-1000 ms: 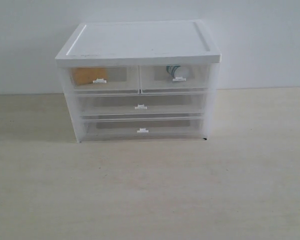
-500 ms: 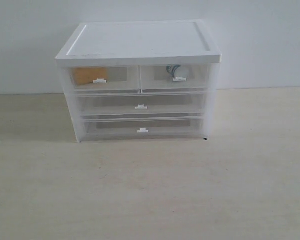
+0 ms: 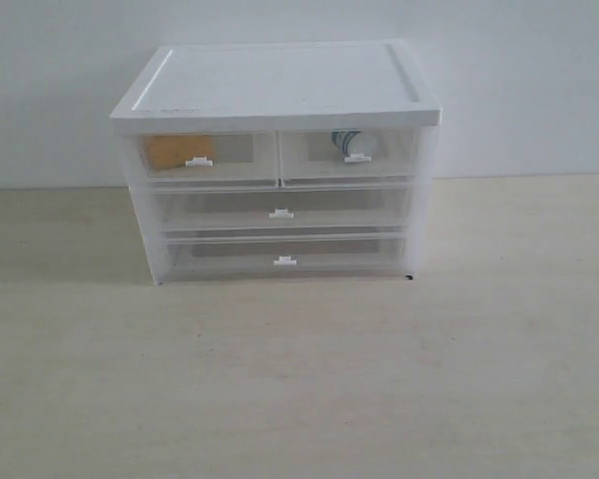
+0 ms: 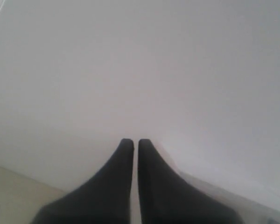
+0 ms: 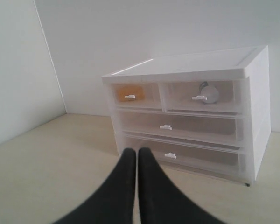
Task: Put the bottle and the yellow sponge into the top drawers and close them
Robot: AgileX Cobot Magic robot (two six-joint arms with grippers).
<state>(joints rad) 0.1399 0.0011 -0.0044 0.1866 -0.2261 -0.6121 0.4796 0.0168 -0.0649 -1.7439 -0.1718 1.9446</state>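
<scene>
Pale, wood-grained bench (image 3: 299, 399) runs back to a plain white wall (image 3: 519, 90), and set back toward that wall we see a white cabinet (image 3: 280, 85) with translucent fronts. Its top drawers (image 3: 242, 150) sit side by side just under the lid, both pushed in flush with the frame, each carrying a small white clip handle (image 3: 199, 162). Through the front of the one on the left of the exterior view we make out the yellow sponge (image 3: 168, 150), an orange-yellow block lying toward that drawer's outer end. Through the other front we see the bottle (image 3: 351, 142) behind its handle, lying with a round white end toward us and a trace of teal label showing. Below them, two full-width drawers (image 3: 220, 212) are also shut. From the left wrist view we find the left fingers (image 4: 126, 148) pressed together with only a hairline slit between them, pointing at bare wall. The right fingers (image 5: 129, 158) are likewise closed on each other, above the bench and aimed at the cabinet front, well apart from it.
</scene>
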